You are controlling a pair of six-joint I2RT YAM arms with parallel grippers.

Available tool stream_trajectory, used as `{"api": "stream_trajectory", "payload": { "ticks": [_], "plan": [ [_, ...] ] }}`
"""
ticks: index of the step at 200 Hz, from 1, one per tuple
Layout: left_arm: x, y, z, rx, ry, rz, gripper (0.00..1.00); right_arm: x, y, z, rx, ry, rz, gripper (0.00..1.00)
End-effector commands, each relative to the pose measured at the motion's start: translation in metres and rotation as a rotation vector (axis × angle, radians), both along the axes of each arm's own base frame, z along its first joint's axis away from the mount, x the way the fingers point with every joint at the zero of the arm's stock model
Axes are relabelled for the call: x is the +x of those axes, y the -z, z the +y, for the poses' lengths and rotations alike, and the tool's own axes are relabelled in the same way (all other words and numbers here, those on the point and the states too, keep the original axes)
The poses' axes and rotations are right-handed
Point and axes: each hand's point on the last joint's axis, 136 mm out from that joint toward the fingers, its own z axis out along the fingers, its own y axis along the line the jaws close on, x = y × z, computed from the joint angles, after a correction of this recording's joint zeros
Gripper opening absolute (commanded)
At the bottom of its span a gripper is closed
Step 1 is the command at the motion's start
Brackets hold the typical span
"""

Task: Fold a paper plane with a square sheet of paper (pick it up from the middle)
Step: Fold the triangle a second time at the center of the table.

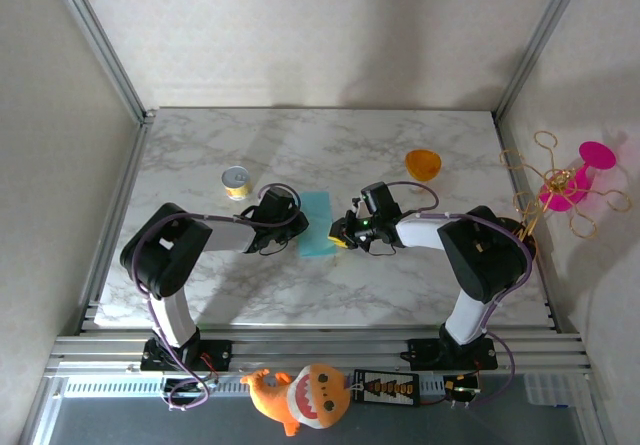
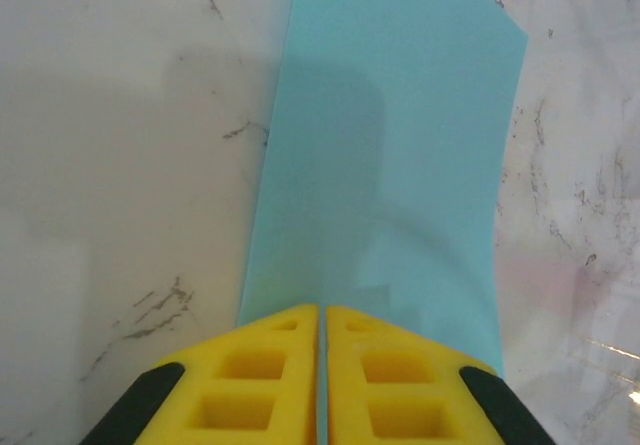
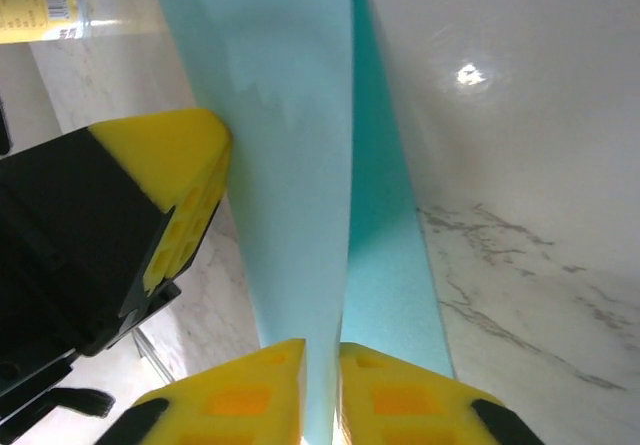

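Now teal sheet (image 2: 390,145) lies near yellow can (image 1: 237,181); L gripper (image 2: 322,315) resting on edge nearer can, R gripper (image 3: 322,350) clamped on edge farther off.

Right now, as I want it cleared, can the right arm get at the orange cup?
Likely not: the orange cup stands near with bare table between, but the right gripper is shut on the teal paper.
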Motion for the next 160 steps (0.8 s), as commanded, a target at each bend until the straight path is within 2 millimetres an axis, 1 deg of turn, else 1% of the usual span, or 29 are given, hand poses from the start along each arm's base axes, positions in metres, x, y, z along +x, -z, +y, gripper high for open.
{"api": "stream_trajectory", "payload": {
  "ticks": [1, 23, 32, 41, 87, 115, 135, 160],
  "plan": [
    [0.010, -0.027, -0.005, -0.029, 0.022, -0.059, 0.12, -0.008, 0.006, -0.007, -0.041, 0.011, 0.024, 0.08],
    [0.019, -0.059, -0.014, -0.054, 0.067, -0.142, 0.16, -0.012, 0.005, -0.010, -0.058, 0.003, 0.025, 0.00],
    [0.021, -0.066, -0.016, -0.054, 0.080, -0.162, 0.18, -0.012, 0.005, -0.013, -0.072, 0.000, 0.026, 0.00],
    [0.022, -0.067, -0.017, -0.049, 0.085, -0.167, 0.18, -0.014, 0.007, -0.015, -0.091, -0.008, 0.028, 0.00],
    [0.019, -0.032, -0.018, -0.003, 0.104, -0.080, 0.16, -0.019, 0.014, -0.026, -0.158, -0.052, 0.029, 0.00],
    [0.018, -0.014, -0.022, -0.004, 0.113, -0.033, 0.14, -0.013, 0.016, -0.033, -0.198, -0.055, 0.018, 0.00],
    [0.015, -0.005, -0.022, 0.001, 0.115, -0.005, 0.13, -0.008, 0.013, -0.032, -0.188, -0.048, 0.006, 0.00],
    [0.010, 0.006, -0.018, 0.014, 0.107, 0.022, 0.13, -0.008, 0.010, -0.029, -0.166, -0.050, 0.008, 0.00]
  ]
}}
